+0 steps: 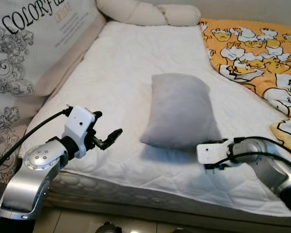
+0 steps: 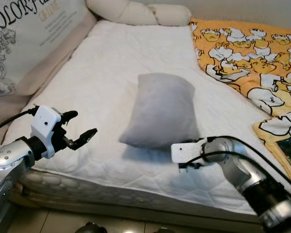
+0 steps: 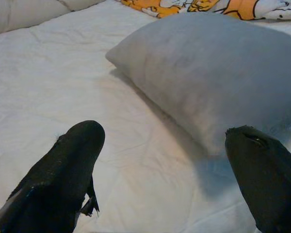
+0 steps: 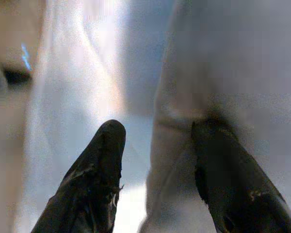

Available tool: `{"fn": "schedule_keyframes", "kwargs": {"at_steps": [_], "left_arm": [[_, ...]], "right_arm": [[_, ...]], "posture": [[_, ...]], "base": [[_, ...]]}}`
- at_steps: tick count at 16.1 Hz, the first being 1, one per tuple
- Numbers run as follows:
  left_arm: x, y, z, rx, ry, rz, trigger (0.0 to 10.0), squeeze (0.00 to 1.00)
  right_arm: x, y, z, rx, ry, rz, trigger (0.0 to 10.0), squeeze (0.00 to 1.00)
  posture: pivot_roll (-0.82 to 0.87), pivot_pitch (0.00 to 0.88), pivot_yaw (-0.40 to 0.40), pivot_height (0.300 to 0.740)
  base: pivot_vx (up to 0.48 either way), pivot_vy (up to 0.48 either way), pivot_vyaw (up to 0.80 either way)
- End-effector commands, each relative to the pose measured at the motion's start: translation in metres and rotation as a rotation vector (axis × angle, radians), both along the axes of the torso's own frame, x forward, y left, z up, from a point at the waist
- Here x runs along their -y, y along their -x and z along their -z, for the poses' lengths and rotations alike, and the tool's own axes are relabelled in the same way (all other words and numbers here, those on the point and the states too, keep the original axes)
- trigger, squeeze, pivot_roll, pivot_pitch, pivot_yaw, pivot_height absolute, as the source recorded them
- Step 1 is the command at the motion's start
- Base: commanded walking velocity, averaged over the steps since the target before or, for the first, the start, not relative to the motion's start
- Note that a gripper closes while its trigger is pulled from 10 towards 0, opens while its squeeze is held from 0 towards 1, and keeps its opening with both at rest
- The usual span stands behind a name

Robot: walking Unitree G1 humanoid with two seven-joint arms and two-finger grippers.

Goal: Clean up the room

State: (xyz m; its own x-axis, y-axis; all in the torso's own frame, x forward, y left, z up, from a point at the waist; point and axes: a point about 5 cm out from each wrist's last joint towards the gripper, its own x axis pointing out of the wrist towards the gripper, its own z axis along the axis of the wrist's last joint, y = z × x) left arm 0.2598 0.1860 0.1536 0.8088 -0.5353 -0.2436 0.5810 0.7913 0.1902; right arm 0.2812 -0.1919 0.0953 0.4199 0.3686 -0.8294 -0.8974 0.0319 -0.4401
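A grey pillow [image 1: 179, 111] lies in the middle of the white mattress [image 1: 116, 68]. My left gripper [image 1: 109, 124] hovers open over the mattress, a short way to the left of the pillow's near end; the left wrist view has the pillow [image 3: 218, 82] ahead of its spread fingers. My right gripper [image 4: 159, 127] is at the pillow's near right corner, open, with the pillow's edge [image 4: 174, 184] between its fingers. One finger [image 4: 233, 189] presses into the pillow, and the other finger [image 4: 94, 184] stands off it over the sheet. In the eye views this gripper is in front of the pillow.
An orange duck-print blanket [image 1: 252, 53] covers the bed's right side. A long cream bolster [image 1: 145, 12] runs along the far end. A large printed cushion [image 1: 34, 43] leans along the left side. The mattress's front edge [image 1: 136, 191] and a strip of floor [image 1: 87, 221] lie below my arms.
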Motion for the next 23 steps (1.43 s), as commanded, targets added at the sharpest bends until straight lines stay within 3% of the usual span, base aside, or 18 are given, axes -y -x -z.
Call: {"fn": "schedule_keyframes", "kwargs": {"at_steps": [1, 2, 3, 4, 5, 6, 7, 9, 12, 13, 14, 15, 16, 20, 23], "left_arm": [[0.001, 0.0, 0.002, -0.007, -0.005, 0.003, 10.0, 0.0], [0.001, 0.0, 0.002, -0.008, -0.002, -0.001, 10.0, 0.0], [0.002, -0.001, 0.001, -0.009, 0.022, 0.004, 10.0, 0.27], [0.001, -0.004, 0.0, -0.006, 0.046, -0.011, 10.0, 1.0], [0.001, -0.006, 0.0, -0.004, 0.062, -0.022, 10.0, 1.0], [0.001, -0.016, -0.001, 0.005, 0.106, -0.074, 10.0, 1.0], [0.002, -0.019, -0.002, 0.01, 0.125, -0.081, 10.0, 1.0], [0.016, -0.039, -0.001, -0.001, 0.212, -0.097, 10.0, 1.0], [0.023, -0.058, 0.0, -0.006, 0.229, -0.139, 10.0, 1.0], [0.027, -0.068, -0.003, 0.024, 0.244, -0.194, 10.0, 1.0], [0.028, -0.071, -0.006, 0.056, 0.229, -0.235, 10.0, 0.88], [0.028, -0.071, -0.007, 0.08, 0.218, -0.249, 10.0, 0.0], [0.027, -0.068, -0.006, 0.13, 0.197, -0.307, 10.0, 0.0], [0.026, -0.048, 0.0, 0.179, 0.223, -0.385, 10.0, 0.0], [0.014, -0.03, 0.006, 0.184, 0.218, -0.449, 10.0, 0.0]], "right_arm": [[-0.009, 0.001, -0.012, -0.008, -0.094, 0.007, 10.0, 0.0], [-0.013, 0.004, -0.016, -0.027, -0.145, 0.011, 10.0, 0.0], [-0.015, 0.009, -0.022, -0.061, -0.199, 0.012, 10.0, 0.0], [-0.015, 0.013, -0.032, -0.088, -0.245, 0.013, 10.0, 0.48], [-0.014, 0.016, -0.038, -0.106, -0.275, 0.013, 10.0, 0.79], [-0.006, 0.006, -0.062, -0.054, -0.398, 0.107, 10.0, 1.0], [-0.004, 0.001, -0.068, -0.029, -0.451, 0.147, 10.0, 1.0], [0.013, -0.022, -0.078, 0.115, -0.652, 0.406, 10.0, 1.0], [0.022, -0.032, -0.069, 0.213, -0.706, 0.591, 10.0, 1.0], [0.025, -0.036, -0.059, 0.299, -0.755, 0.748, 10.0, 1.0], [0.022, -0.035, -0.051, 0.324, -0.805, 0.807, 10.0, 1.0], [0.017, -0.032, -0.047, 0.311, -0.849, 0.827, 10.0, 0.31], [0.008, -0.026, -0.039, 0.34, -0.903, 0.888, 10.0, 0.0], [-0.017, -0.011, -0.025, 0.321, -0.986, 0.952, 10.0, 0.0], [-0.015, -0.006, -0.025, 0.387, -0.957, 0.99, 10.0, 0.0]], "posture": [[-0.05, 0.009, -0.009, 0.74], [-0.05, 0.008, -0.009, 0.74], [-0.05, 0.007, -0.006, 0.74], [-0.05, 0.005, -0.003, 0.74], [-0.05, 0.005, -0.003, 0.74], [-0.05, 0.007, 0.0, 0.74], [-0.06, 0.007, 0.001, 0.74], [-0.06, 0.012, 0.0, 0.74], [-0.07, 0.02, 0.013, 0.74], [-0.07, 0.024, 0.026, 0.74], [-0.08, 0.03, 0.037, 0.74], [-0.08, 0.039, 0.044, 0.74], [-0.07, 0.042, 0.046, 0.74], [-0.06, 0.052, 0.033, 0.74], [-0.05, 0.056, 0.024, 0.74]], "base": [[0.0, 0.0, 0.0], [0.0, 0.0, 0.0], [0.0, 0.0, 0.0], [0.0, 0.0, 0.0], [0.0, 0.0, 0.0], [0.0, 0.0, 0.0], [0.0, 0.0, 0.0], [0.0, 0.0, 0.0], [0.0, 0.0, 0.0], [0.0, 0.0, 0.0], [0.0, 0.0, 0.0], [0.0, 0.0, 0.0], [0.0, 0.0, 0.0], [0.0, -0.24, -0.55], [0.0, -0.094, -0.26]]}}
